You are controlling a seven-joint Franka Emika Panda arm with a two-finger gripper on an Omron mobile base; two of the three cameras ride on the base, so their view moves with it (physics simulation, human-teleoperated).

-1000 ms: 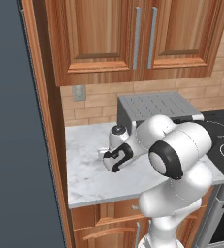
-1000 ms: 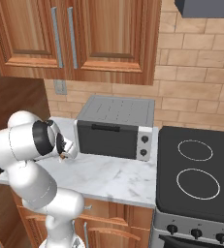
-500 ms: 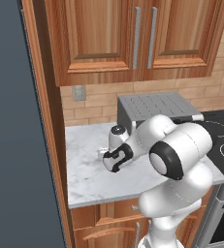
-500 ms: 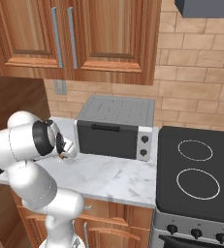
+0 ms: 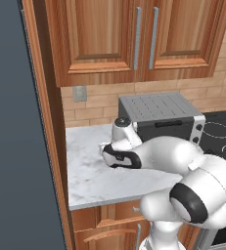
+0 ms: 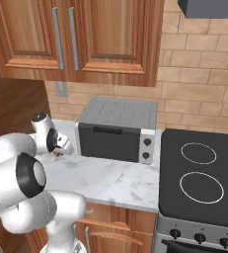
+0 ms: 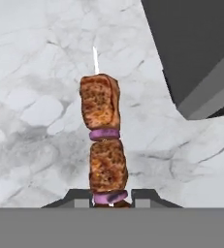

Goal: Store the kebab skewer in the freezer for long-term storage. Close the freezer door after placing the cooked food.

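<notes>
The hand (image 7: 111,197), brought fully closed over the last second, is now clamped on the near end of the kebab skewer (image 7: 104,145), which is held low over the marble bench (image 7: 31,121) beside the toaster oven (image 6: 116,129), so carrying to the freezer can follow.

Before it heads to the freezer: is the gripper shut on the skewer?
Shut: the gripper fingertips clamp the kebab skewer base.
</notes>
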